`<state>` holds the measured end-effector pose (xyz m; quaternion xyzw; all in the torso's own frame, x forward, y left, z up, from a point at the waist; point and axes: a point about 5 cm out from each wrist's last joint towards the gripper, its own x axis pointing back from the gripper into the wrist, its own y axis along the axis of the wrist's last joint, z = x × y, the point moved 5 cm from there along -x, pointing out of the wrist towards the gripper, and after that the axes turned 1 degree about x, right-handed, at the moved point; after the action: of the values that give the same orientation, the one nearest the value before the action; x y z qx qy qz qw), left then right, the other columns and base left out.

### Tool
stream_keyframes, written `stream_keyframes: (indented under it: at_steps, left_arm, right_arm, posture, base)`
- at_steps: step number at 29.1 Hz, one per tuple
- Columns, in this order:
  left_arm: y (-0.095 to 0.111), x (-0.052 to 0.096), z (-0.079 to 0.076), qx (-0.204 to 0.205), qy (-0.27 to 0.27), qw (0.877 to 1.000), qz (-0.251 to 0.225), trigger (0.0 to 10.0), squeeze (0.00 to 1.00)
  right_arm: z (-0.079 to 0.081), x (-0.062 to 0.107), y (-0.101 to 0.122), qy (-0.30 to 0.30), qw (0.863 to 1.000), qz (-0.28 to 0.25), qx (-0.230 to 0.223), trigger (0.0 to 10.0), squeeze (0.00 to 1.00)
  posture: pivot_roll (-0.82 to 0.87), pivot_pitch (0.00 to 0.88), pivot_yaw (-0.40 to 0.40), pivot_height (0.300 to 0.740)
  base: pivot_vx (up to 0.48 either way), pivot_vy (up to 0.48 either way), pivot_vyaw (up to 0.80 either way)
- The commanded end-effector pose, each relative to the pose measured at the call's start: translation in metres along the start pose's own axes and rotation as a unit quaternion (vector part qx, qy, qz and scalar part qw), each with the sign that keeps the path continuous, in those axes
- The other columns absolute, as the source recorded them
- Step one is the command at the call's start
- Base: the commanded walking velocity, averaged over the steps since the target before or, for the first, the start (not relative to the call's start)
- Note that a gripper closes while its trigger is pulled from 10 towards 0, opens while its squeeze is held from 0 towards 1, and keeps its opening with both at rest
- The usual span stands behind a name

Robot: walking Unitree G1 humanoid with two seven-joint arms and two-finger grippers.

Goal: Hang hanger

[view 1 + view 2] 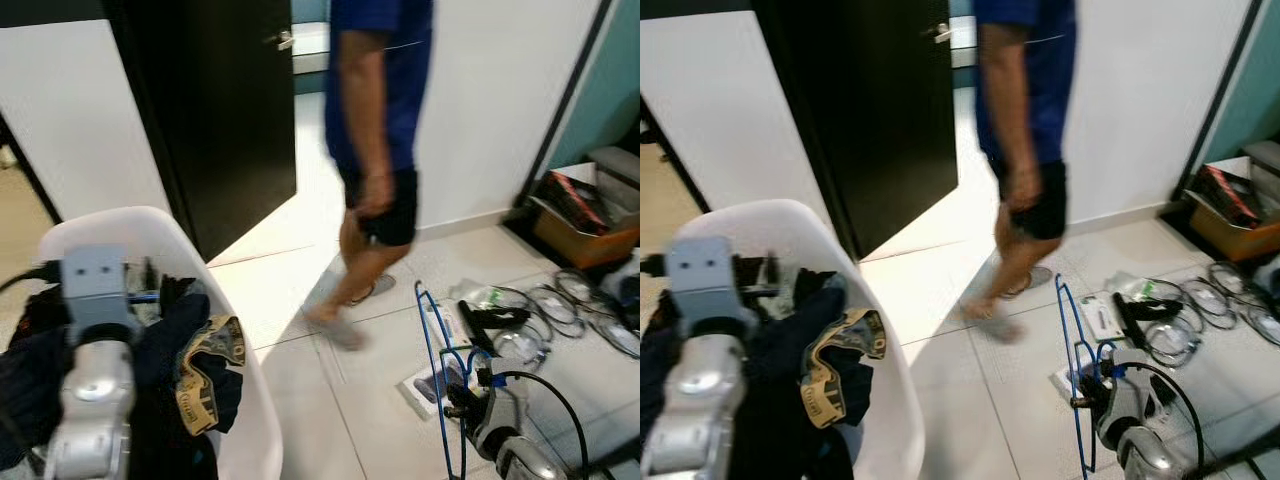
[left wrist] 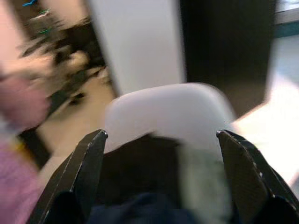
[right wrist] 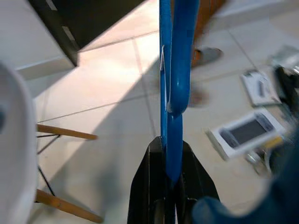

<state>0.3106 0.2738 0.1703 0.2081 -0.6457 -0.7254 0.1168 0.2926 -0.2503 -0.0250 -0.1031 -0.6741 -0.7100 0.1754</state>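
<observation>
A thin blue wire hanger [image 3: 173, 70] is clamped between the two black fingers of the right gripper [image 3: 169, 154], which are closed tight on its lower stretch; it is held upright and low over the floor at the robot's right, probably so that the hook end stays free for hanging, though no rail or hook to receive it can be made out. The left gripper [image 2: 163, 154] is held with its fingers spread apart and nothing between them, raised over a white moulded plastic chair [image 1: 250, 400] whose seat is heaped with dark crumpled clothes [image 1: 180, 350] up to the back edge. The floor of pale glossy tiles [image 1: 300, 300] is strewn near the right wall with coiled cables [image 1: 570, 290] and a brown cardboard box [image 1: 585, 235]. A black door [image 1: 220, 110] is seen ajar between white walls, and a person in a blue shirt and dark shorts [image 1: 380, 130] is caught blurred in front of the wall to the right of the door.
</observation>
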Motion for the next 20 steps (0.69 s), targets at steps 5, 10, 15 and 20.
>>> stream_keyframes:
  at_steps: [5, 10, 15, 20]
  left_arm:
    - [-0.032, 0.007, -0.030, 0.074, -0.071, 0.993, 0.054, 10.0, 0.00]
    - [-0.039, 0.008, -0.040, 0.082, -0.094, 0.990, 0.071, 10.0, 0.00]
    - [-0.051, 0.006, -0.045, 0.056, -0.105, 0.989, 0.089, 10.0, 0.00]
    - [-0.057, 0.002, -0.035, 0.028, -0.082, 0.992, 0.097, 10.0, 0.00]
  right_arm:
    - [0.008, -0.001, -0.001, 0.013, 1.000, 0.000, -0.002, 10.0, 0.00]
    - [0.007, -0.001, -0.003, 0.009, 1.000, 0.003, -0.005, 10.0, 0.00]
    - [0.003, -0.001, -0.005, -0.003, 1.000, 0.007, -0.020, 10.0, 0.00]
    - [0.002, 0.000, -0.005, -0.004, 1.000, 0.010, -0.020, 10.0, 0.00]
  posture:
    - [0.01, 0.043, 0.004, 0.740]
    - [0.01, 0.040, 0.001, 0.740]
    - [0.01, 0.035, 0.003, 0.740]
    - [0.01, 0.031, 0.007, 0.740]
  base:
    - [0.000, 0.000, 0.80]
    - [0.000, 0.000, 0.80]
    - [0.000, 0.000, 0.00]
    - [0.000, 0.000, 0.00]
